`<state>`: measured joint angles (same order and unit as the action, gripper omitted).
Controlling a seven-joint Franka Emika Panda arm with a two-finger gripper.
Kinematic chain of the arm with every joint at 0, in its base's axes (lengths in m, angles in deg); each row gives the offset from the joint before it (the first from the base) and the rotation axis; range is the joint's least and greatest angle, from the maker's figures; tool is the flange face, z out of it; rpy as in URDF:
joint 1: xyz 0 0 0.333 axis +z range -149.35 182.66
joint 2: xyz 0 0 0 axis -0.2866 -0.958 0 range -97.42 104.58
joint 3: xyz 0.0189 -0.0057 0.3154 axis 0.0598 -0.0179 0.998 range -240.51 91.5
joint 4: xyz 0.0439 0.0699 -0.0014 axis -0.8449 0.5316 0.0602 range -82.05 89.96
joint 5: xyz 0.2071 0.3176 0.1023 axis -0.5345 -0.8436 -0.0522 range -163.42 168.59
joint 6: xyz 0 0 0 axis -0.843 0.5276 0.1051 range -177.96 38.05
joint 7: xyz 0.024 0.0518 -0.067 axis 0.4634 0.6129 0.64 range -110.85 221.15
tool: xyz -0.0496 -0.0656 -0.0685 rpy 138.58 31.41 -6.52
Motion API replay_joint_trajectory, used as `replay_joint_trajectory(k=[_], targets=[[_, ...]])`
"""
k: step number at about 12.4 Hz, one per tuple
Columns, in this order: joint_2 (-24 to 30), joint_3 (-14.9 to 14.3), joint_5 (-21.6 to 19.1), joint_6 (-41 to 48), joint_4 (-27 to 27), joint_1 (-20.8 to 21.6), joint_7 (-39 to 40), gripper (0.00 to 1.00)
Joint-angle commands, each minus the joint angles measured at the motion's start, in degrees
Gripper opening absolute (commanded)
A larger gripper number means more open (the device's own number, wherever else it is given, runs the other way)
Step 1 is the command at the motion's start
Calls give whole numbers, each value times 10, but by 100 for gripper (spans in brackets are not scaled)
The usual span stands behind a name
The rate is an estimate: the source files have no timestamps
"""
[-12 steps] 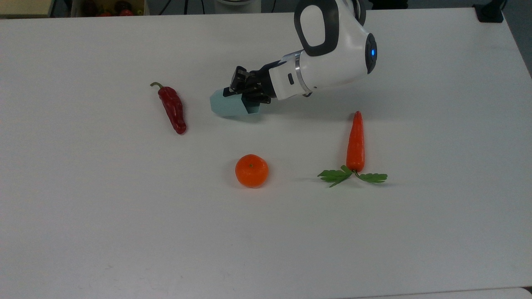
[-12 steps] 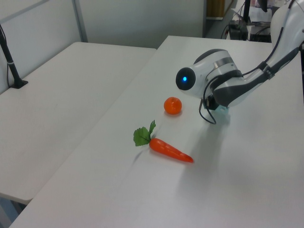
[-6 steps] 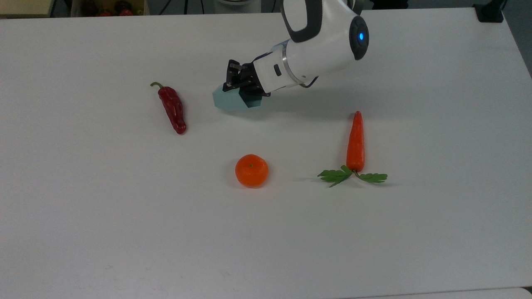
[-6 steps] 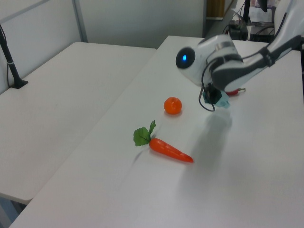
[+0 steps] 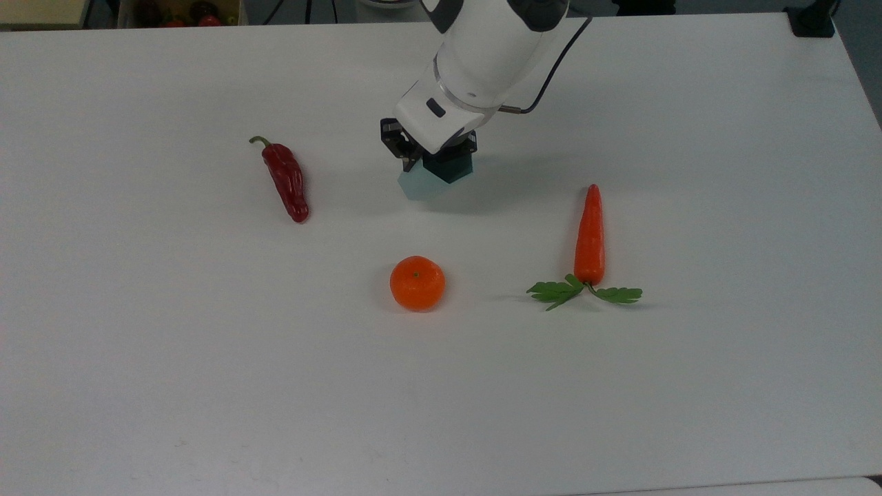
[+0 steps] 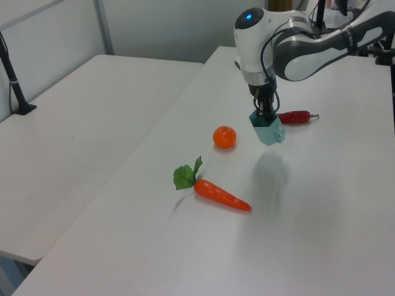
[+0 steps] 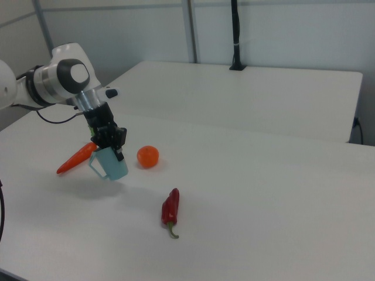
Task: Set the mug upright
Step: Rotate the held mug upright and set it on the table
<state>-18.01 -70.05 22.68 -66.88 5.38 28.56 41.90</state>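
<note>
your black two-finger gripper (image 7: pixel 112 146) pinches the pale light-blue faceted mug (image 7: pixel 111 163) by its rim, held almost upright just above the smooth white table (image 5: pixel 207 386). a second white table (image 6: pixel 80 123) stands alongside, grey partition walls (image 7: pixel 281 29) behind.

Top view: mug (image 5: pixel 417 183) between chilli (image 5: pixel 286 180) and carrot (image 5: pixel 590 238)

No readable text, label, brand or number anywhere (arm, objects and table are all unmarked).

mug (image 6: pixel 268 130) now almost upright in gripper (image 6: pixel 265 114)
</note>
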Motion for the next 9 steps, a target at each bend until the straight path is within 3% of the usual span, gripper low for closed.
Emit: replay_joint_trajectory(k=[1,4,6,8,9], targets=[[7,1,-52,-91,54,-18,144,0],[4,1,-103,-124,65,-35,218,4],[5,0,-140,-124,62,-43,252,27],[7,0,-149,-119,60,-45,253,63],[8,-1,-149,-116,59,-45,249,76]])
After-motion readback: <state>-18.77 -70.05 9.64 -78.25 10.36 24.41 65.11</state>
